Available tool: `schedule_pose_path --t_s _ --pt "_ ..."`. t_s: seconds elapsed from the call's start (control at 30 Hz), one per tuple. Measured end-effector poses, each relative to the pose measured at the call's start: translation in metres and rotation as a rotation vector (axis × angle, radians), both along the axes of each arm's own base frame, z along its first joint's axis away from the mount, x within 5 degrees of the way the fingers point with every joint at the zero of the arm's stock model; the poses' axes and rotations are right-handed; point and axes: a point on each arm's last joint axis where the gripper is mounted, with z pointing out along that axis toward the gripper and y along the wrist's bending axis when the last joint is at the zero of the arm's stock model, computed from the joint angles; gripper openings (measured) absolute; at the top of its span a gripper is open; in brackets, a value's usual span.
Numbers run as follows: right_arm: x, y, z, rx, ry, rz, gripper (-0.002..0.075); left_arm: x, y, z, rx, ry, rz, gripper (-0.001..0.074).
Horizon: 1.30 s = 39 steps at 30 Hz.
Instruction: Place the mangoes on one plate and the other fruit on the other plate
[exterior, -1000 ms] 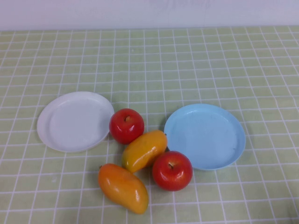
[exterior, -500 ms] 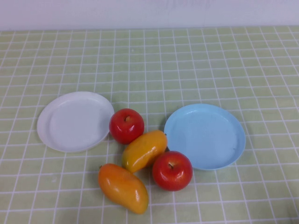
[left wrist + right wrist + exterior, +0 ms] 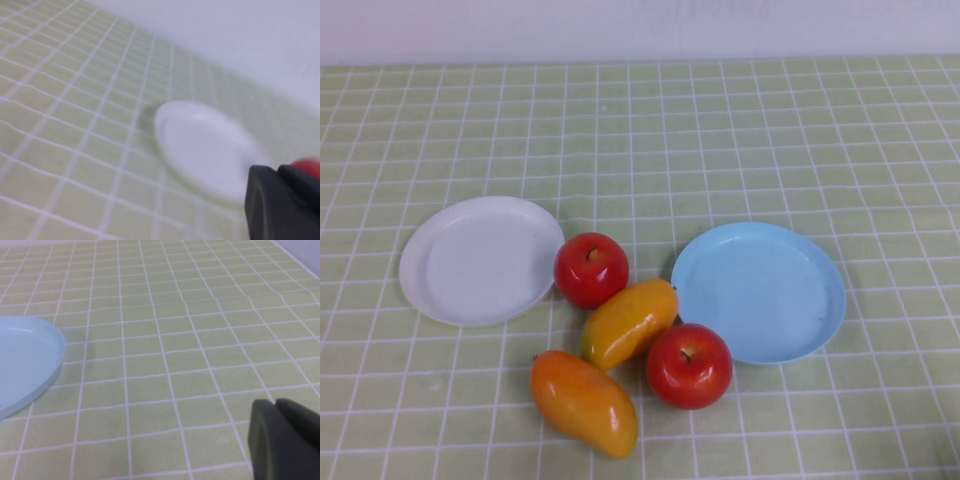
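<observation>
In the high view two red apples and two mangoes lie between the plates. One apple (image 3: 591, 270) sits beside the white plate (image 3: 480, 262), the other apple (image 3: 689, 365) by the light blue plate (image 3: 760, 290). The yellow-orange mango (image 3: 629, 322) lies between the apples; the deeper orange mango (image 3: 583, 402) lies nearer the front. Both plates hold nothing. Neither arm shows in the high view. My left gripper (image 3: 277, 172) is shut on nothing, off to the side of the white plate (image 3: 200, 145). My right gripper (image 3: 275, 405) is shut over the cloth, apart from the blue plate (image 3: 25, 360).
A green checked cloth (image 3: 740, 130) covers the whole table, and a white wall runs along its far edge. A sliver of red apple (image 3: 307, 167) shows behind the left gripper's fingers.
</observation>
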Motion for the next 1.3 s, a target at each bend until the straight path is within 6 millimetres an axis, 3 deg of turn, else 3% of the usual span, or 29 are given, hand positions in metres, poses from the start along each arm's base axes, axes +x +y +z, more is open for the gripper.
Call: schedule_pose_path --t_s 0.17,0.5,0.7,0.9,1.1,1.3 --pt "0.0 0.0 0.0 0.0 0.0 0.0 -0.0017 0.001 -0.001 0.007 -0.247 -0.061 0.014 0.0002" --pt "0.0 0.0 0.0 0.0 0.0 0.0 -0.0017 0.001 0.001 0.021 -0.29 -0.209 0.02 0.0002" --pt "0.0 0.0 0.0 0.0 0.0 0.0 -0.0017 0.003 -0.001 0.016 -0.293 -0.044 0.018 0.0001" --pt "0.0 0.0 0.0 0.0 0.0 0.0 -0.0017 0.014 -0.007 0.062 -0.075 0.261 -0.053 0.0" --pt "0.0 0.0 0.0 0.0 0.0 0.0 -0.0017 0.04 -0.017 0.109 0.183 0.48 -0.25 0.0" --pt "0.0 0.0 0.0 0.0 0.0 0.0 -0.0017 0.081 -0.029 0.128 0.277 0.577 -0.433 0.0"
